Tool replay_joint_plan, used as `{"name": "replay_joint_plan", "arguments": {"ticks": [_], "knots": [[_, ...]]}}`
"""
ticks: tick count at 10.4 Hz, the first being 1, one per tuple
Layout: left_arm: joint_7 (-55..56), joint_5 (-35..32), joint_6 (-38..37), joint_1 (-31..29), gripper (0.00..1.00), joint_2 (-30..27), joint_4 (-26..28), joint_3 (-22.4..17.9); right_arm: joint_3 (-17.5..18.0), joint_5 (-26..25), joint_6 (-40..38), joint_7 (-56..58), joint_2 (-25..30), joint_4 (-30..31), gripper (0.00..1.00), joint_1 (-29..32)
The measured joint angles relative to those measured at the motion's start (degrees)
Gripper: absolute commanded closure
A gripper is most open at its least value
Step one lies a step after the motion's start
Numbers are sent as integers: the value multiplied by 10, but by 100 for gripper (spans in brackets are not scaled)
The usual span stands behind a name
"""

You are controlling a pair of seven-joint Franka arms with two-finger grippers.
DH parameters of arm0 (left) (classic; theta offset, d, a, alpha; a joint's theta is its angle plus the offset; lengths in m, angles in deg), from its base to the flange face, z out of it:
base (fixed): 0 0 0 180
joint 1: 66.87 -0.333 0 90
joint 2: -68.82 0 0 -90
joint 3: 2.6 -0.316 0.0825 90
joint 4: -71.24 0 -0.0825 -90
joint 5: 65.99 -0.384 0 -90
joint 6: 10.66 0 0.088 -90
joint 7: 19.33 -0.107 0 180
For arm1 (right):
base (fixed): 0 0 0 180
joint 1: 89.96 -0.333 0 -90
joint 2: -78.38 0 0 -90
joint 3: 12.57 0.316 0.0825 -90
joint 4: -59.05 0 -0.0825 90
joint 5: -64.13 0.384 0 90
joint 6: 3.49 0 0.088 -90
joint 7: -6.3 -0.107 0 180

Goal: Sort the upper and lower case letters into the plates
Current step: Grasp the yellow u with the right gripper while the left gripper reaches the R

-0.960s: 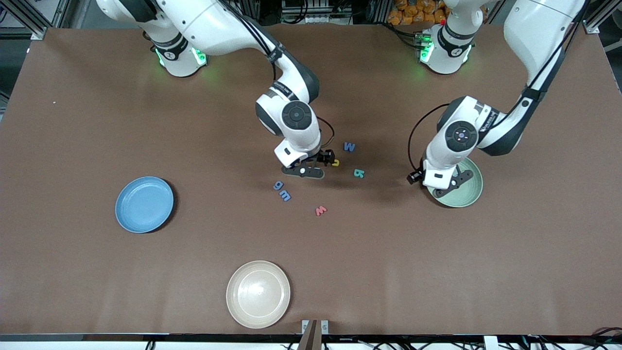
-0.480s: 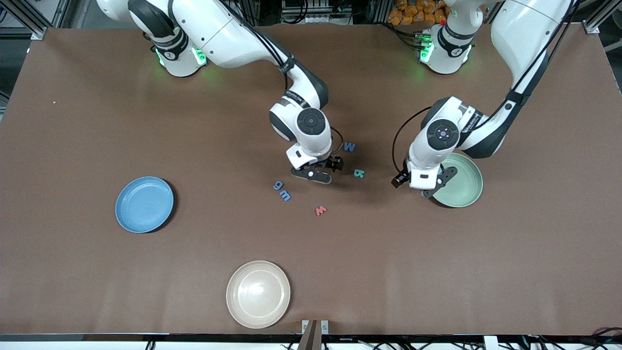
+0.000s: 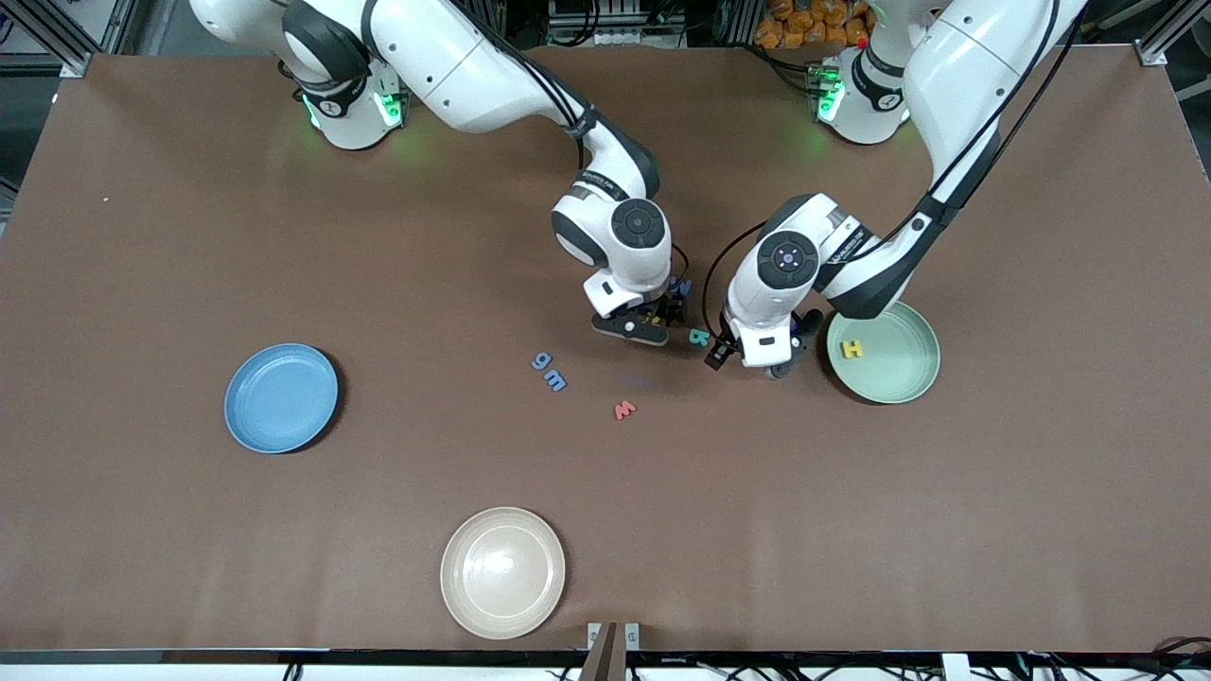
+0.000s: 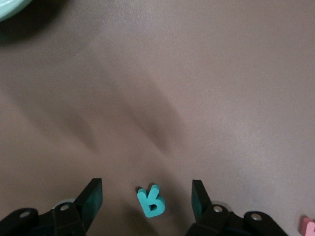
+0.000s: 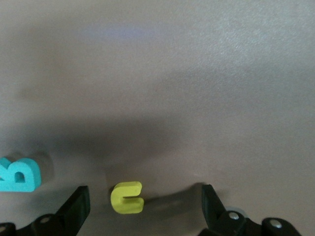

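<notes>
Since a second ago we see the left gripper (image 4: 146, 199) has left the pale green plate (image 3: 903, 374) and now hangs over the teal R (image 4: 150, 201), while the right gripper (image 5: 142, 201) has shifted toward the left arm's end of the table, over the yellow u (image 5: 127, 197). Both sets of fingers stand apart and hold nothing: the R lies on the table between the left gripper's fingertips, untouched, and the u lies between the right gripper's, closer to one finger (image 5: 76, 204). Just beside the right gripper sits that same R, so the two wrists crowd one small patch of table. A yellow H (image 3: 852, 349) rests in the pale green plate, beside the left gripper. Partly hidden under the right wrist is the blue M (image 3: 681, 285). Nearer the front camera than the right gripper lie the blue g (image 3: 542, 360), blue m (image 3: 555, 380) and red w (image 3: 623, 410). Well apart are the blue plate (image 3: 281, 397), toward the right arm's end, and the cream plate (image 3: 502, 571).
</notes>
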Motion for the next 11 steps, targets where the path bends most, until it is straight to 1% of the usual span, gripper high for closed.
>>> {"name": "replay_joint_plan", "arguments": {"ticks": [3,4,5,6,7,8,11], "knots": [[0,0,0,-3,19,3,-5,-4,-4,0,0,-1,-8,-15,0,0],[0,0,0,-5,19,4,-5,-4,-4,0,0,-1,-11,-18,17,0],[0,0,0,-5,19,4,-5,-4,-4,0,0,-1,-12,-18,55,0],[-2,0,0,-5,19,4,-5,-4,-4,0,0,-1,-13,-18,77,0],[-10,0,-1,-5,20,5,-5,-4,-4,0,-5,-1,-12,-21,91,-1],[-21,0,-1,-6,20,5,-5,-4,-4,0,-7,-1,-12,-24,100,-4],[-30,0,-1,-10,20,6,-5,-5,-3,-2,-10,-3,-12,-30,100,-19]]}}
